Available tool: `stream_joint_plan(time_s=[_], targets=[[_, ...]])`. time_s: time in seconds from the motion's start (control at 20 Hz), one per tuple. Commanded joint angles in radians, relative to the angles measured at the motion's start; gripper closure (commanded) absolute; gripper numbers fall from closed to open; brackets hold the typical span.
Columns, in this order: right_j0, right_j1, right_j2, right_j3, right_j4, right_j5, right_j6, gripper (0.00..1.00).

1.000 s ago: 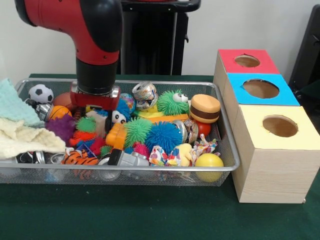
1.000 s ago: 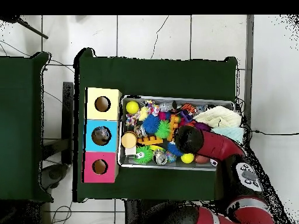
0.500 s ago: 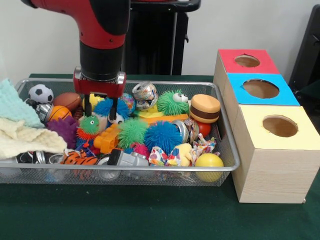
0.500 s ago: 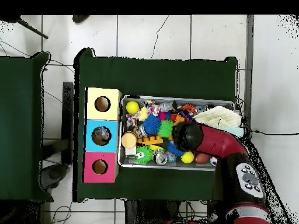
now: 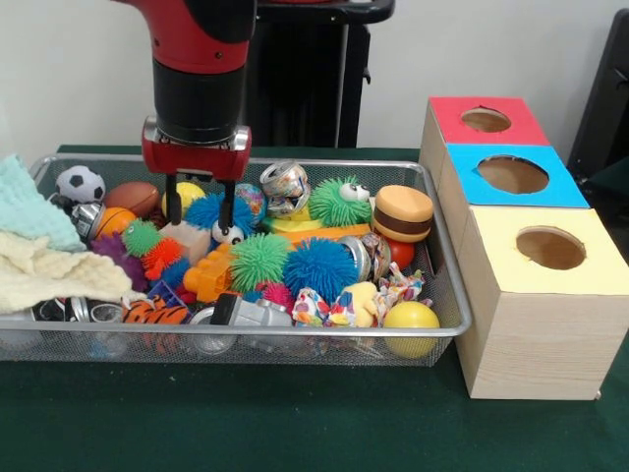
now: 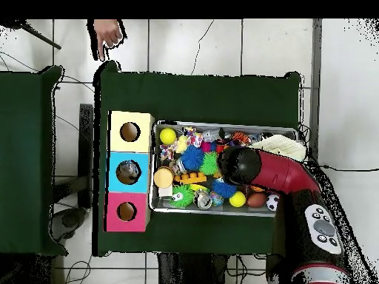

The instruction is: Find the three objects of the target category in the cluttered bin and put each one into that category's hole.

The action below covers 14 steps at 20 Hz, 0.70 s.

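The wire bin [image 5: 447, 295] holds a heap of toys. My gripper [image 5: 200, 208] hangs over its left-middle part, open, fingers [image 5: 173, 200] straddling a blue spiky toy with eyes [image 5: 208, 212]; I cannot tell if they touch it. Close by lie a yellow ball [image 5: 188, 192], a brown football [image 5: 133, 197], an orange basketball [image 5: 116, 220] and a soccer ball [image 5: 79, 183]. Red [image 5: 486, 120], blue [image 5: 513, 174] and yellow [image 5: 550, 248] boxes with holes stand to the right. In the overhead view the arm [image 6: 238, 166] hides the gripper over the bin [image 6: 222, 123].
Green [image 5: 260, 258] and blue [image 5: 319, 267] spiky balls, a burger toy [image 5: 403, 212] and a yellow ball [image 5: 411, 320] fill the bin's middle and right. Folded cloths [image 5: 44, 261] drape its left end. A person's hand [image 6: 107, 33] shows at the overhead view's top.
My gripper has lifted out of the clutter, still open. Small green and orange spiky balls slid left. A hand has come into the overhead view.
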Motion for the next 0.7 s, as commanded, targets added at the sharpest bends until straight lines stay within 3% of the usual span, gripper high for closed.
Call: stream_joint_plan(time_s=[0.05,0.3,0.7], targets=[[-0.041,0.057,0.114,-0.132,-0.063,0.064,-0.094,0.00],[-0.057,0.074,0.134,-0.191,-0.098,0.047,-0.134,0.00],[-0.101,0.099,0.195,-0.284,-0.118,0.147,-0.205,0.00]])
